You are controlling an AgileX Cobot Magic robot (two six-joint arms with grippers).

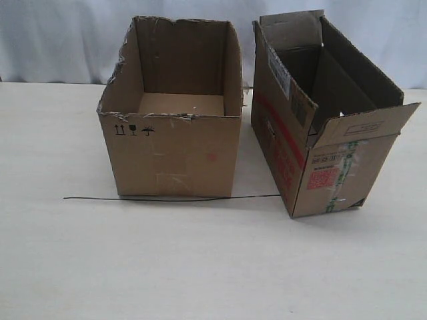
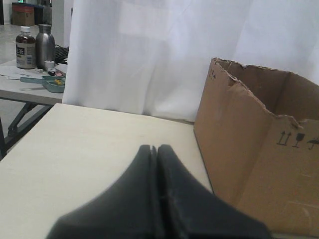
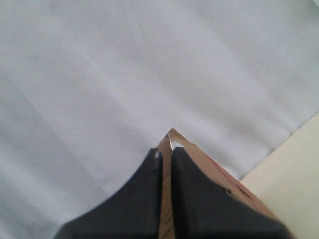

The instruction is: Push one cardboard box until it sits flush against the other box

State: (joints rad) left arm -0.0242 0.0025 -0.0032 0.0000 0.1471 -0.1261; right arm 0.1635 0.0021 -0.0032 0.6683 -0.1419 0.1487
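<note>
The left gripper [image 2: 155,148] is closed on nothing, beside the other box [image 2: 249,159]. The right gripper [image 3: 167,152] shows only a slit between its jaws and seems empty. The cardboard box [image 1: 333,167] stands skewed on the table [image 1: 200,267], apart from the other box. It is empty, so probably light and easy to tip. It should be pushed low on the outer wall, not by the floppy flaps.

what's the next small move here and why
Probably bring the shut right gripper against the outer side of the narrow flapped brown cardboard box and nudge it toward the wide torn-rimmed brown box: a gap separates them, and the narrow one sits skewed.
</note>
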